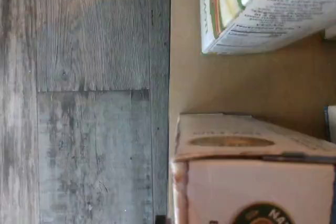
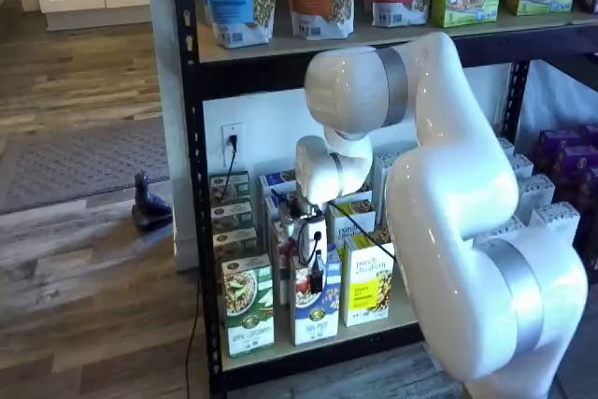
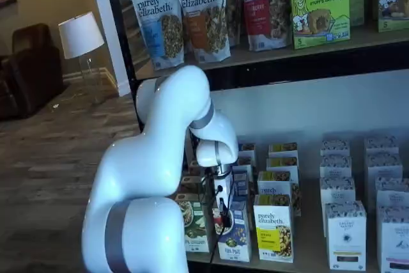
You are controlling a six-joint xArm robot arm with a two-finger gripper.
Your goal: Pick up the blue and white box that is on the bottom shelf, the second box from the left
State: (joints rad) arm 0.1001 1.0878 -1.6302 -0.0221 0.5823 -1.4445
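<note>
- The blue and white box [image 2: 315,304] stands upright at the front edge of the bottom shelf [image 2: 308,341], in the front row between a green-and-white carton [image 2: 247,305] at its 9 o'clock and a yellow carton [image 2: 366,284] at its 3 o'clock, both just beside it.
- In both shelf views the white arm [image 2: 439,184] is bent down in front of the rack, and the gripper [image 2: 316,273] hangs right at the top of the blue and white box [image 3: 236,234].
- Honestly can't tell what the black fingers [image 3: 223,213] are doing. They're a dark blob with a cable alongside, so no clear gap and no clear grip on the box.
- In the wrist view there's a pale box top [image 1: 247,142] with an oval perforation and a round green emblem on its face, sitting on the beige board [image 1: 273,82]. The green-and-white carton [image 1: 262,9] is near it with bare board between, and grey wood-plank floor [image 1: 84,98] shows past the shelf edge.
- Up on the higher shelf there are purely elizabeth granola bags [image 3: 204,11] and a green Bobo's apple pie box [image 3: 321,9].
</note>
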